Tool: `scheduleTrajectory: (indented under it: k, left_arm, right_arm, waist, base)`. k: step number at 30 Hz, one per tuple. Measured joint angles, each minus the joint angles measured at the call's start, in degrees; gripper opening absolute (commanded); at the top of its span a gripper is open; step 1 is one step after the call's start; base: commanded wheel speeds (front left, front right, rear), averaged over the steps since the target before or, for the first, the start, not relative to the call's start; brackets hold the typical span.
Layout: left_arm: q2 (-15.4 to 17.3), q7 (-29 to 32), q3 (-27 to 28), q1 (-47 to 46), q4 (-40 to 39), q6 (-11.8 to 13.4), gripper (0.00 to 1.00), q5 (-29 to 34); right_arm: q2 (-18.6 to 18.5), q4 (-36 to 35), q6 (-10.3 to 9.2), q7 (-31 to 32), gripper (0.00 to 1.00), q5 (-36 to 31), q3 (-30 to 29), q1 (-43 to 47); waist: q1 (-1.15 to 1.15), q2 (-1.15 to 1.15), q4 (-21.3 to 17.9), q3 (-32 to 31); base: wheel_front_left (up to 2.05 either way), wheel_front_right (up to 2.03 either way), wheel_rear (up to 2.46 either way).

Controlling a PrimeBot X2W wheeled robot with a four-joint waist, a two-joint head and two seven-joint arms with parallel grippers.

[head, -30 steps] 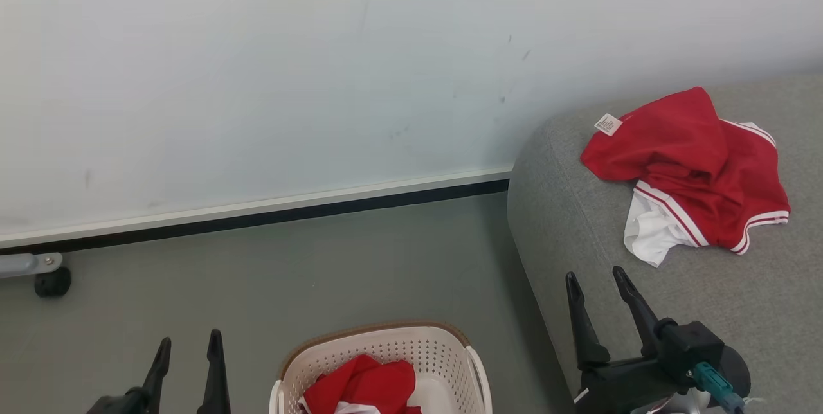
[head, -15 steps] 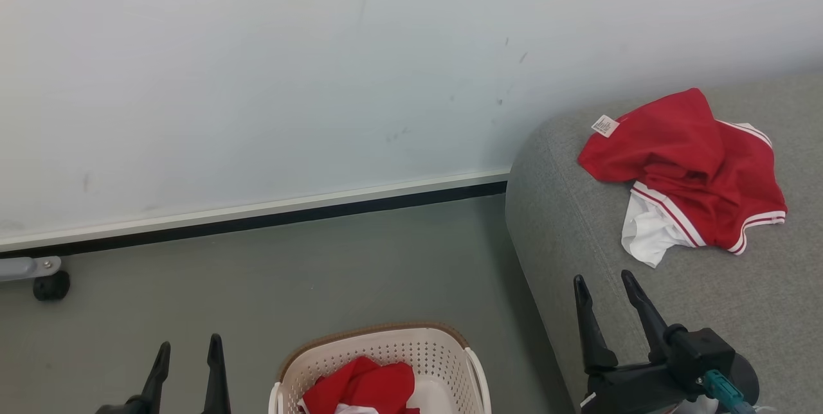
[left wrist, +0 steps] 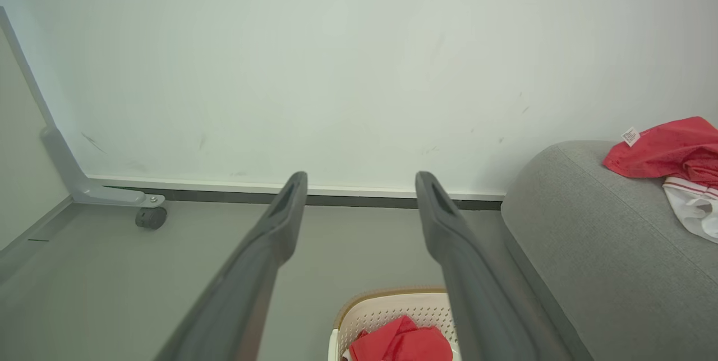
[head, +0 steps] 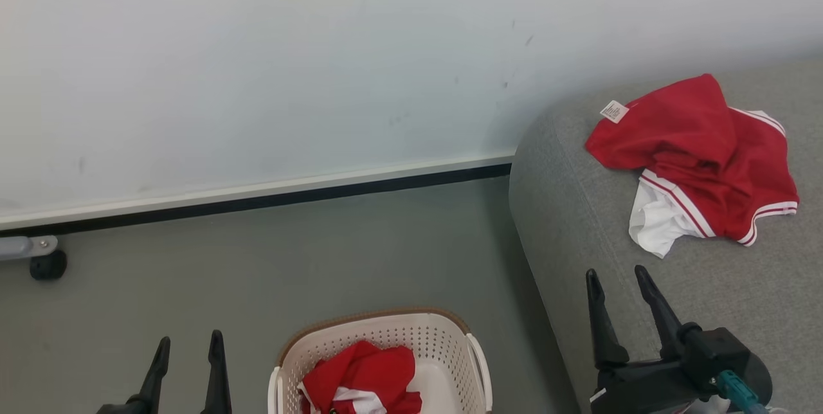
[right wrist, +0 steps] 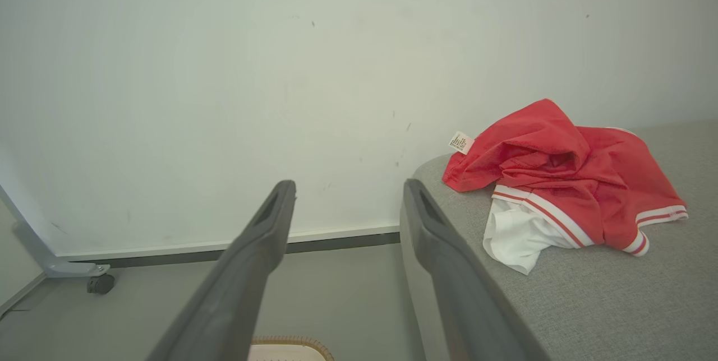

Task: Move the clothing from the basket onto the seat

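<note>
A red garment with white panels and striped trim (head: 697, 160) lies crumpled on the grey seat (head: 578, 221), white tag showing; the same clothing is in the right wrist view (right wrist: 561, 181) and left wrist view (left wrist: 667, 153). More red clothing (head: 363, 378) sits in the cream perforated basket (head: 450, 337) on the floor at bottom centre, also in the left wrist view (left wrist: 401, 344). My left gripper (head: 188, 340) is open and empty, left of the basket. My right gripper (head: 617, 274) is open and empty above the seat's near left corner, short of the garment.
A pale wall with a dark baseboard (head: 257, 202) runs behind the grey floor (head: 289, 260). A grey metal leg with a black caster (head: 48, 264) stands at far left. The seat's rounded left edge (head: 524, 208) stands close to the basket's right.
The camera has tilted a little, so the whole picture shifted and more of the basket shows. My right gripper has drifted slightly right in the picture. Both grippers stay open.
</note>
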Motion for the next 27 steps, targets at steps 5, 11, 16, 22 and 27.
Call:
scheduleTrajectory:
  k: [5,11,16,22,27]
  left_arm:
    - [0.8,0.0,-0.7,-0.5,-0.4,-0.1,1.0,0.9]
    - [1.2,1.3,-3.5,-5.6,1.1,-1.3,1.0,2.3]
    - [0.5,3.3,-7.0,-10.0,4.3,-2.5,1.0,4.4]
    - [-0.6,6.3,-12.3,-15.1,9.4,-4.2,1.0,7.9]
    - [-2.7,8.5,-15.5,-20.6,14.1,-5.2,1.0,9.6]
  right_arm:
    - [-0.4,-1.6,-0.01,0.0,1.0,0.0,-1.4,-0.7]
    - [-0.9,-3.5,-0.07,0.0,1.0,-0.5,-3.5,-3.2]
    - [-1.5,-4.6,-0.08,0.0,1.0,-0.9,-5.0,-4.3]
    - [-1.5,-7.3,-0.08,-0.2,1.0,-2.1,-6.0,-8.0]
    - [-1.2,-9.3,-0.09,-0.2,1.0,-2.7,-6.1,-10.4]
  waist:
    - [0.0,0.0,0.0,2.3]
    - [0.01,0.0,-0.1,6.3]
    - [0.01,0.0,-0.3,10.0]
    - [0.02,0.01,-0.9,14.6]
    - [0.02,0.01,-1.8,18.6]
  base:
    - [0.0,0.0,0.0]
    - [0.0,0.0,0.0]
    - [0.0,0.0,0.0]
    - [0.0,0.0,0.0]
    - [0.0,0.0,0.0]
